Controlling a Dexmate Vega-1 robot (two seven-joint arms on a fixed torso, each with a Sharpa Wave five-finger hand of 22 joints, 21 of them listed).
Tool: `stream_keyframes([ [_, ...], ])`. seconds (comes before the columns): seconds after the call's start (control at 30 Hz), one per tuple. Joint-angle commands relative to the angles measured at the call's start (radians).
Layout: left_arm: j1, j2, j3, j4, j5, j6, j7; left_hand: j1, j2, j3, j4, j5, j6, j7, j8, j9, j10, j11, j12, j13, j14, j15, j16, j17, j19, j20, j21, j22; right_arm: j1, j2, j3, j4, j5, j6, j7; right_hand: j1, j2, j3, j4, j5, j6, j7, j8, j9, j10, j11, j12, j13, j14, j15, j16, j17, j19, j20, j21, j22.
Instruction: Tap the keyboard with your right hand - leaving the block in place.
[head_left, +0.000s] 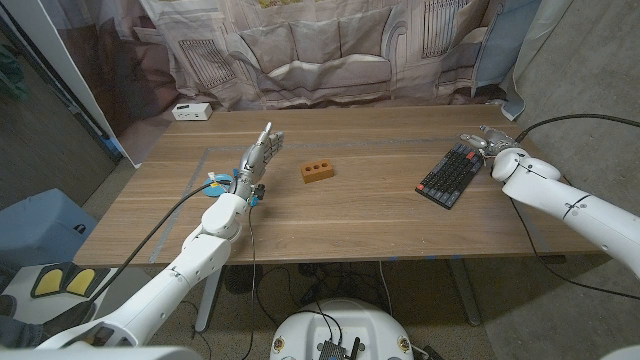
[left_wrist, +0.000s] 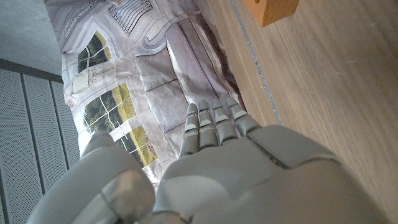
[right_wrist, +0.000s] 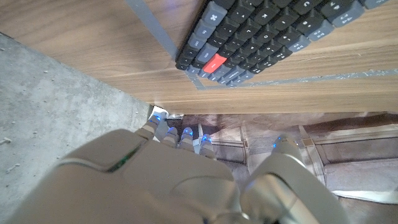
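A dark keyboard (head_left: 452, 173) with grey and black keys lies slanted on the right side of the wooden table (head_left: 380, 215); its corner with one red key (right_wrist: 214, 63) shows at the top of the right wrist view. My right hand (head_left: 485, 141) hovers at the keyboard's far end, fingers extended and apart, holding nothing. An orange block (head_left: 318, 172) with three holes sits at the table's middle, also seen as the block (left_wrist: 271, 10) in the left wrist view. My left hand (head_left: 259, 157) stands left of the block, fingers straight and together, holding nothing.
A white box (head_left: 190, 112) sits at the table's far left corner. A printed curtain (head_left: 330, 50) hangs behind the table. Grey tape lines (right_wrist: 152, 31) mark the tabletop near the keyboard. A cable (head_left: 575, 119) arcs over my right arm.
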Motion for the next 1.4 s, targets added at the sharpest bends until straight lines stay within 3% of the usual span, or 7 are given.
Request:
stream_keyframes([
  [0.03, 0.006, 0.005, -0.003, -0.009, 0.000, 0.003, 0.000, 0.010, 0.009, 0.005, -0.007, -0.002, 0.014, -0.002, 0.006, 0.003, 0.008, -0.003, -0.003, 0.002, 0.005, -0.002, 0.000, 0.002, 0.006, 0.003, -0.002, 0.005, -0.050, -0.011, 0.050, -0.025, 0.037, 0.076, -0.037, 0.007, 0.000, -0.002, -0.005, -0.002, 0.014, 0.013, 0.014, 0.002, -0.018, -0.002, -0.001, 0.001, -0.051, -0.002, -0.004, 0.003, 0.013, -0.024, 0.008, 0.002],
  [0.07, 0.006, 0.006, -0.003, -0.009, 0.001, 0.003, 0.001, 0.010, 0.009, 0.005, -0.007, -0.002, 0.015, -0.002, 0.006, 0.003, 0.009, -0.002, -0.003, 0.002, 0.005, -0.002, 0.000, 0.002, 0.006, 0.003, -0.003, 0.005, -0.058, -0.010, 0.059, -0.024, 0.046, 0.094, -0.044, 0.009, 0.004, 0.001, -0.007, -0.002, 0.020, 0.017, 0.019, 0.001, -0.020, -0.002, 0.002, 0.001, -0.050, -0.007, -0.003, 0.003, 0.034, -0.070, 0.013, 0.001],
  [0.2, 0.006, 0.006, -0.004, -0.008, 0.000, -0.001, -0.001, 0.011, 0.011, 0.005, -0.007, -0.002, 0.016, -0.002, 0.006, 0.003, 0.008, -0.003, -0.003, 0.002, 0.005, -0.003, -0.001, 0.002, 0.007, 0.003, -0.003, 0.005, -0.077, -0.007, 0.079, -0.028, 0.061, 0.126, -0.065, 0.011, 0.012, 0.006, -0.007, -0.001, 0.034, 0.032, 0.025, 0.001, -0.009, 0.000, 0.009, 0.001, -0.037, -0.018, 0.003, 0.004, 0.071, -0.101, 0.023, 0.000],
  [0.7, 0.007, 0.007, -0.006, -0.005, -0.004, -0.004, -0.006, 0.014, 0.016, 0.007, -0.010, -0.003, 0.019, -0.002, 0.005, 0.003, 0.008, -0.004, -0.004, 0.002, 0.005, -0.003, -0.001, 0.001, 0.008, 0.003, -0.007, 0.005, -0.154, 0.008, 0.154, -0.029, 0.135, 0.270, -0.123, 0.010, -0.011, -0.002, -0.018, -0.001, 0.085, 0.066, 0.038, 0.000, 0.040, 0.002, 0.024, -0.001, 0.006, -0.032, 0.014, 0.003, 0.142, -0.129, 0.033, -0.004],
  [0.83, 0.004, 0.006, -0.005, -0.001, -0.008, -0.006, -0.013, 0.014, 0.016, 0.008, -0.011, -0.003, 0.019, -0.002, 0.004, 0.003, 0.008, -0.003, -0.004, 0.002, 0.005, -0.003, -0.001, 0.001, 0.008, 0.003, -0.008, 0.005, -0.187, 0.029, 0.191, 0.002, 0.180, 0.380, -0.148, 0.018, -0.012, 0.001, -0.025, 0.001, 0.130, 0.105, 0.046, 0.000, 0.069, 0.032, 0.030, -0.001, 0.037, -0.051, 0.018, 0.000, 0.192, -0.158, 0.039, -0.006],
  [1.23, 0.003, 0.007, -0.005, -0.001, -0.010, -0.001, -0.015, 0.016, 0.019, 0.009, -0.013, -0.004, 0.019, -0.002, 0.003, 0.003, 0.008, -0.002, -0.005, 0.002, 0.006, -0.004, -0.001, 0.001, 0.007, 0.001, -0.011, 0.005, -0.237, 0.035, 0.225, -0.015, 0.198, 0.479, -0.182, 0.029, -0.012, 0.004, -0.031, 0.002, 0.126, 0.112, 0.040, 0.000, 0.082, 0.027, 0.031, -0.002, 0.048, -0.045, 0.018, -0.002, 0.207, -0.154, 0.036, -0.006],
  [1.4, 0.003, 0.008, -0.005, -0.003, -0.011, 0.000, -0.016, 0.017, 0.019, 0.009, -0.013, -0.004, 0.019, -0.003, 0.003, 0.003, 0.008, -0.003, -0.005, 0.002, 0.005, -0.004, -0.002, 0.001, 0.008, 0.002, -0.011, 0.005, -0.250, 0.040, 0.231, -0.027, 0.196, 0.488, -0.196, 0.035, -0.015, 0.005, -0.036, 0.002, 0.132, 0.132, 0.039, 0.000, 0.098, 0.037, 0.034, -0.002, 0.065, -0.039, 0.020, -0.004, 0.218, -0.149, 0.034, -0.007],
])
